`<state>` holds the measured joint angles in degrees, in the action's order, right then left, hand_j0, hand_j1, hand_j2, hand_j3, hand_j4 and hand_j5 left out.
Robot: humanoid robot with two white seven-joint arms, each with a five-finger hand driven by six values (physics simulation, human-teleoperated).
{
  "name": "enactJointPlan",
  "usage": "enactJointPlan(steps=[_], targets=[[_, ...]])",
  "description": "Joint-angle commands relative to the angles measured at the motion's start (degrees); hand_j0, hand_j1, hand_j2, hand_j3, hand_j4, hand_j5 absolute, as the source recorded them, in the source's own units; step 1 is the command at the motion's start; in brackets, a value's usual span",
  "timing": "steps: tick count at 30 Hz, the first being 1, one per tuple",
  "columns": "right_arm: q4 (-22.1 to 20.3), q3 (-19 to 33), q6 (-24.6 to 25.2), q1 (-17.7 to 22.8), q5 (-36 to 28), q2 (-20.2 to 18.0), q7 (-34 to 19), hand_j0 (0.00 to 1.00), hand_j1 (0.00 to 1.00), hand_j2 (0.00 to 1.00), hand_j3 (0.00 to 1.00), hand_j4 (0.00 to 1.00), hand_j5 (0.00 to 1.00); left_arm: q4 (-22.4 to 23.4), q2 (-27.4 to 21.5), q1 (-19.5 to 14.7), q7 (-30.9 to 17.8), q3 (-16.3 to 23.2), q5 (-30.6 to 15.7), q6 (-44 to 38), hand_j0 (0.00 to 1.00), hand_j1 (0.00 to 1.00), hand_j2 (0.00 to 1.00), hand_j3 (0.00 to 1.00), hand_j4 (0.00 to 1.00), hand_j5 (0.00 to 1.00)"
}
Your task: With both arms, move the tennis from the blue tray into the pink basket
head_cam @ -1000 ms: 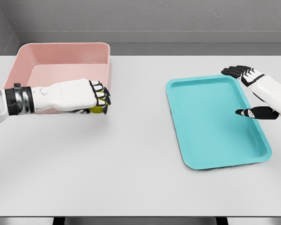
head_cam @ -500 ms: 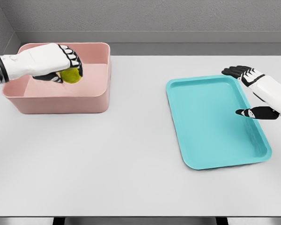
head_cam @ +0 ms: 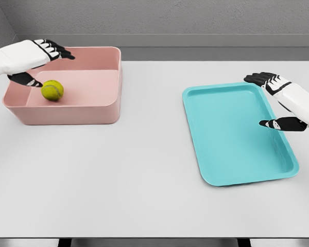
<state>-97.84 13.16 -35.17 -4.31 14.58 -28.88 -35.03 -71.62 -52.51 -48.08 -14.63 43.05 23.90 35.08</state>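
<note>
Near the desk's (head_cam: 144,170) far left corner, the tennis ball (head_cam: 52,90) lay inside the pink basket (head_cam: 87,110), beneath the left hand (head_cam: 28,62), fingers spread. Over the blue tray's (head_cam: 232,154) right rim, the right hand (head_cam: 286,103) hovered, fingers apart.

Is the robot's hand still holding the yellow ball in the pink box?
Apart. The head view shows the left hand with fingers spread above the tennis ball, which sits free inside the pink basket; a sliver of basket shows between thumb and ball.

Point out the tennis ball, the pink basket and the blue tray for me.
tennis ball (head_cam: 52,90), head view, middle of the ball.
pink basket (head_cam: 67,113), head view, near outer wall.
blue tray (head_cam: 232,128), head view, bare floor of the tray.
</note>
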Motion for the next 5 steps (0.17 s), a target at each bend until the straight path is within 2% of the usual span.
enactJointPlan(steps=[1, 5], targets=[[-0.07, 0.03, 0.17, 0.00, -0.43, -0.04, 0.03, 1.00, 1.00, 1.00, 1.00, 1.00, 1.00, 0.25, -1.72, 0.00, 0.04, -0.16, -0.70, -0.08, 1.00, 1.00, 1.00, 1.00, 1.00, 1.00], [-0.24, -0.06, 0.17, 0.09, -0.52, -0.04, 0.03, 1.00, 1.00, 1.00, 1.00, 1.00, 1.00, 0.25, -2.34, 1.15, -0.05, -0.16, -0.97, -0.08, 1.00, 1.00, 1.00, 1.00, 1.00, 1.00]])
